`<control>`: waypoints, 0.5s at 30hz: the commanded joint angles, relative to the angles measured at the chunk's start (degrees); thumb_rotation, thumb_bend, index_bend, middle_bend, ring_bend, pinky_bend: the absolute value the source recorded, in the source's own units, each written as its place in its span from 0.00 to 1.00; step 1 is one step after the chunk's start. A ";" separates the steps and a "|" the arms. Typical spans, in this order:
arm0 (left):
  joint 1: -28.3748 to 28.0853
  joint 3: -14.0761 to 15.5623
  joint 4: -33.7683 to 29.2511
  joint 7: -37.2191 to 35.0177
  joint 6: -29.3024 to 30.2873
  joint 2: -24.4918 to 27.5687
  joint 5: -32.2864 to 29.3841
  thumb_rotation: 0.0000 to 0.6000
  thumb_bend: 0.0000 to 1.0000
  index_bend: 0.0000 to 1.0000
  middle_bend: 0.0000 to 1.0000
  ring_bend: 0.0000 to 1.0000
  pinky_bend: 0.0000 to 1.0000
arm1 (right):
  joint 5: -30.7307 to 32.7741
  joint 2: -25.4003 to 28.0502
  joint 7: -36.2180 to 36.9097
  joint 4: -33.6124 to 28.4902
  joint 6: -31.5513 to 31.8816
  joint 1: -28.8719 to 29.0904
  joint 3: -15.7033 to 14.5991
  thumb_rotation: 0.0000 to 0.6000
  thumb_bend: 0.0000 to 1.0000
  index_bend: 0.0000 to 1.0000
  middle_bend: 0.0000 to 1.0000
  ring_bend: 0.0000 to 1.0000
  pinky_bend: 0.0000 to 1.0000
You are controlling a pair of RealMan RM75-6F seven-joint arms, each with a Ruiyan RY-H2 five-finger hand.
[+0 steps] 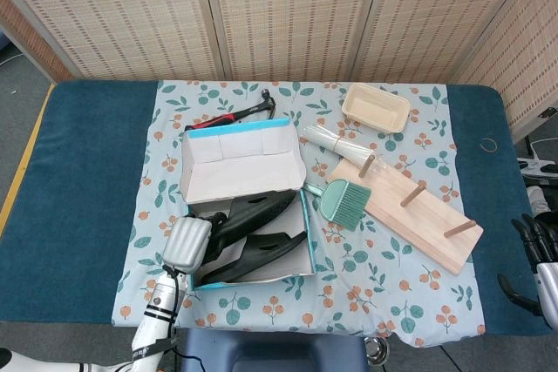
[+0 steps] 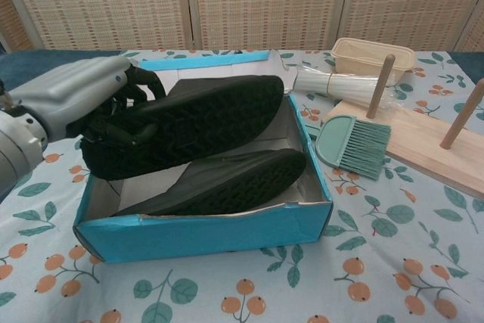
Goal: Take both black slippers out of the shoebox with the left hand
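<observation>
Gripping upper slipper (image 2: 198, 120), left hand (image 2: 83, 98) holds it above shoebox (image 2: 204, 229) rim; right hand (image 1: 534, 250) spread.

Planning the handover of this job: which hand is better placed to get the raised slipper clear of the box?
The left hand. It already grips the raised slipper at its heel end, above the shoebox. The right hand sits at the table's far right edge, away from the box.
</observation>
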 commanded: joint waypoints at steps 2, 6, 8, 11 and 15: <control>0.65 -0.69 -2.55 0.12 1.22 3.32 2.28 1.00 0.75 0.80 0.90 0.68 0.56 | -0.19 0.06 0.03 -0.05 -0.20 0.02 -0.11 0.92 0.25 0.00 0.00 0.00 0.00; 1.59 -0.25 -5.60 0.92 2.30 7.83 5.05 1.00 0.75 0.80 0.90 0.69 0.57 | -0.38 0.04 -0.15 -0.07 -0.46 0.12 -0.16 0.92 0.25 0.00 0.00 0.00 0.00; 2.82 -0.14 -6.09 0.87 4.57 10.72 7.78 1.00 0.75 0.80 0.90 0.69 0.57 | -0.56 0.07 -0.07 -0.04 -0.57 0.15 -0.24 0.92 0.25 0.00 0.00 0.00 0.00; 5.26 -0.68 -3.52 -1.08 8.64 14.77 10.97 1.00 0.75 0.80 0.90 0.69 0.57 | -0.89 0.26 0.53 0.07 -0.57 0.15 -0.35 0.92 0.25 0.00 0.00 0.00 0.00; 8.26 -3.00 3.16 -7.00 11.32 19.25 9.52 1.00 0.74 0.80 0.90 0.69 0.56 | -1.18 0.32 0.79 0.10 -0.06 -0.05 -0.33 0.92 0.25 0.00 0.00 0.00 0.00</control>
